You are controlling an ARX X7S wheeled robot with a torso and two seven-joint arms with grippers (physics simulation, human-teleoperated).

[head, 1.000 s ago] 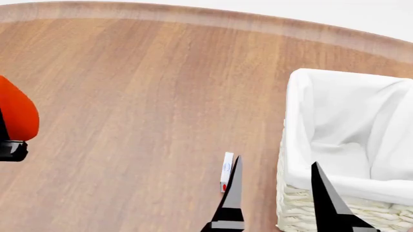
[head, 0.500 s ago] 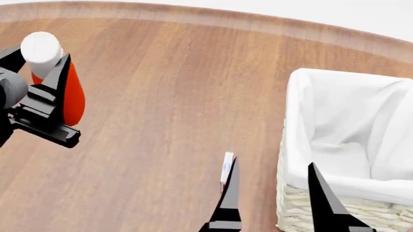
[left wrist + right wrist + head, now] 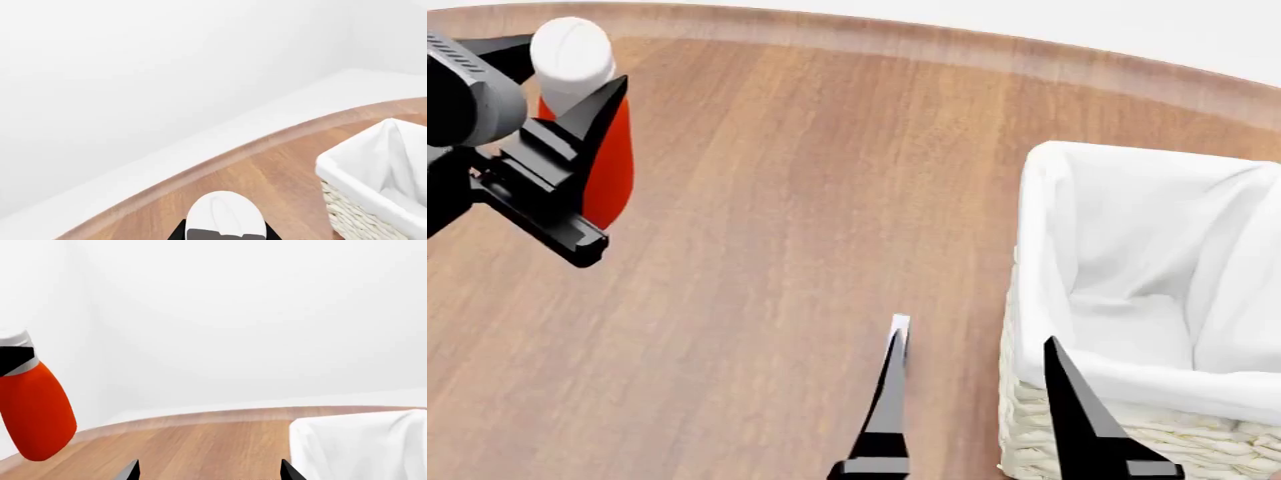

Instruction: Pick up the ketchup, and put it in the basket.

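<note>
We can read no text, brand or number anywhere. The small white box (image 3: pixel 898 331) on the table (image 3: pixel 774 260) carries blue and red markings, too small for us to make out. The ketchup (image 3: pixel 607 160) turns no label toward us.

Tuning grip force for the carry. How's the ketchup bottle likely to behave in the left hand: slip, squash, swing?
The ketchup looks smooth and glossy, and its body tapers, so it may slip lengthwise. It is probably soft squeeze plastic that gives under hard clamping. The left hand grips it up near the white cap, so the rounded body below could swing.
</note>
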